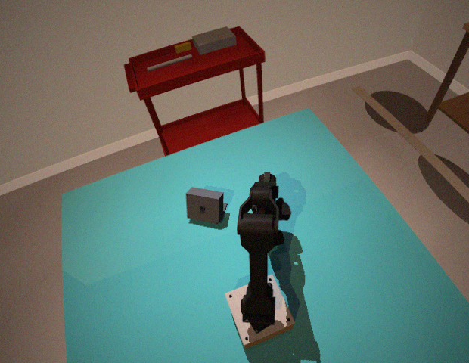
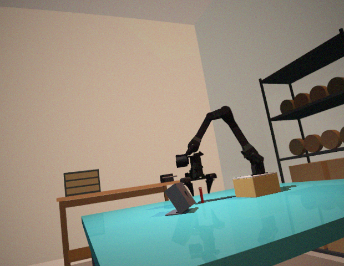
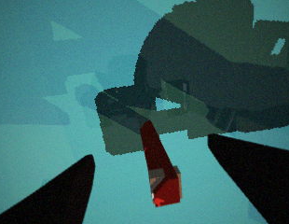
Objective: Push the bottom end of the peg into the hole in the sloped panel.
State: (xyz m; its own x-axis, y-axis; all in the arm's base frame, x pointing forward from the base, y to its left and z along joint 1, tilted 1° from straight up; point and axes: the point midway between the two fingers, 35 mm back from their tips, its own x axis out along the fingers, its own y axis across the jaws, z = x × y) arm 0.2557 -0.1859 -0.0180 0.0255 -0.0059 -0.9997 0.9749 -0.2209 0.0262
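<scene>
- The red peg (image 3: 162, 175) stands upright on the teal table (image 2: 252, 217), just beside the sloped panel (image 2: 180, 198).
- My gripper (image 2: 199, 186) hangs directly above the peg, fingers spread wide, holding nothing.
- I'd descend straight, centring the peg's flat sides between the fingers before closing.

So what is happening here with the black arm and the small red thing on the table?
The black robot arm is getting ready to pick up the red peg, which stands upright on the turquoise table. Its gripper hangs over the peg with the jaws open, one finger on each side of the peg's top and neither touching it. Nothing is held yet. The gray sloped panel with its hole stands close beside the peg, not yet used.
</scene>
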